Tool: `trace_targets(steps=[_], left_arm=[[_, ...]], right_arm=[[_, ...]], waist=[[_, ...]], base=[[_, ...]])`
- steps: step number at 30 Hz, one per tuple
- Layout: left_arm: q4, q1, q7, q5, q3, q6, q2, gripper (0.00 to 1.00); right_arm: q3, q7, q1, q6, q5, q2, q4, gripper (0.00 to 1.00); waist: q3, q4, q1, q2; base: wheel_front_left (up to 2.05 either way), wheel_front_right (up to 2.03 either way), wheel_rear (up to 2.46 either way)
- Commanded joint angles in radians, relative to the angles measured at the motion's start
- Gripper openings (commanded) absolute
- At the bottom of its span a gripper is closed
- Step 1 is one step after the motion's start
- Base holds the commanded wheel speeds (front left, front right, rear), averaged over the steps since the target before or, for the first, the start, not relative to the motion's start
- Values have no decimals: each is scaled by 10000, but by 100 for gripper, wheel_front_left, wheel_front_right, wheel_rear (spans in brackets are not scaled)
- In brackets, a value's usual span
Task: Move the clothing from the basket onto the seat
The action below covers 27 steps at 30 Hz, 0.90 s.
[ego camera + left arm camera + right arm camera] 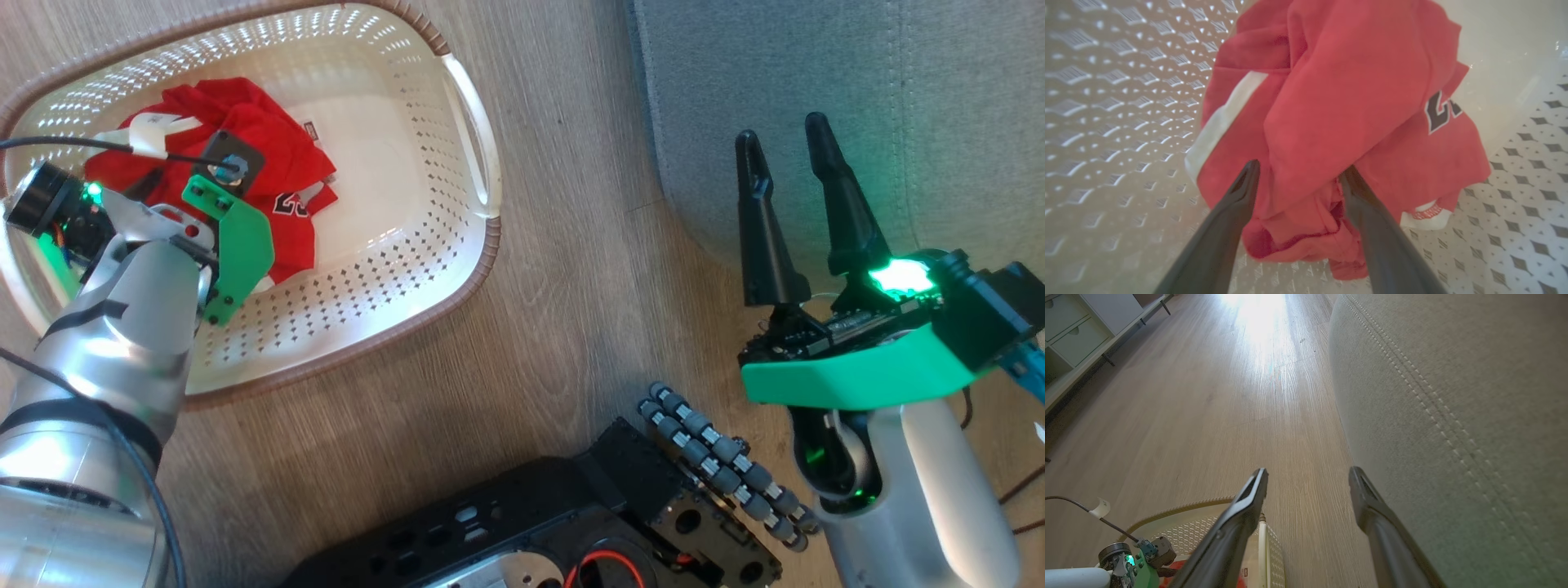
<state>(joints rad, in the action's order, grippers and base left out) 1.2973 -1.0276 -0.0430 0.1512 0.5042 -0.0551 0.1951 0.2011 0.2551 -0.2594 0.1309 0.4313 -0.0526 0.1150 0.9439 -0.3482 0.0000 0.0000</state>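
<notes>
- Wood-grain floor under everything, with the basket on the robot's left and the seat on its right.
- Grey seat at the upper right of the head view, its rounded corner turned toward the basket and a line of pale stitching running along it.
- Cream perforated basket with a brown rim, standing on the floor well apart from the seat, one white handle on the side nearer the seat.
- Red clothing heaped inside the basket, toward the end farther from the seat, with a white stripe and a dark printed mark showing.
- Left jaws spread wide, down inside the basket right at the heap. One dark finger bare beside the white-striped edge, the other with its tip tucked under a red fold, a bunched fold of clothing lying between the two, not pinched.
- Right jaws spread wide too, holding nothing, hovering over the seat near its rounded corner. Fingers pointing toward the seat edge, well apart from the clothing.
</notes>
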Motion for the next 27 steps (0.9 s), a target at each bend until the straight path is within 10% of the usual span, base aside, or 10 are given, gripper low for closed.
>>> trace_targets(steps=[1,6,7,8,27], left_arm=[[-76,62,-56,-33,-177,27,227,100],[-70,21,-209,-194,-152,248,189,100],[-69,24,-240,-246,-162,318,178,35],[-69,29,-239,-269,-142,397,174,0],[-66,1212,1190,-1176,-385,255,-5,0]], right_arm=[[233,67,355,-2,33,23,300,100],[321,67,343,-2,-87,23,319,100],[305,67,338,-2,-92,23,322,100],[289,67,331,-2,-90,23,321,100],[441,67,-554,-2,144,24,-472,100]], waist=[[22,4,0,0],[99,46,0,0],[103,56,0,0],[103,61,0,0],[-1682,43,0,0]], base=[[0,0,0],[0,0,0],[0,0,0],[0,0,0],[0,0,0]])
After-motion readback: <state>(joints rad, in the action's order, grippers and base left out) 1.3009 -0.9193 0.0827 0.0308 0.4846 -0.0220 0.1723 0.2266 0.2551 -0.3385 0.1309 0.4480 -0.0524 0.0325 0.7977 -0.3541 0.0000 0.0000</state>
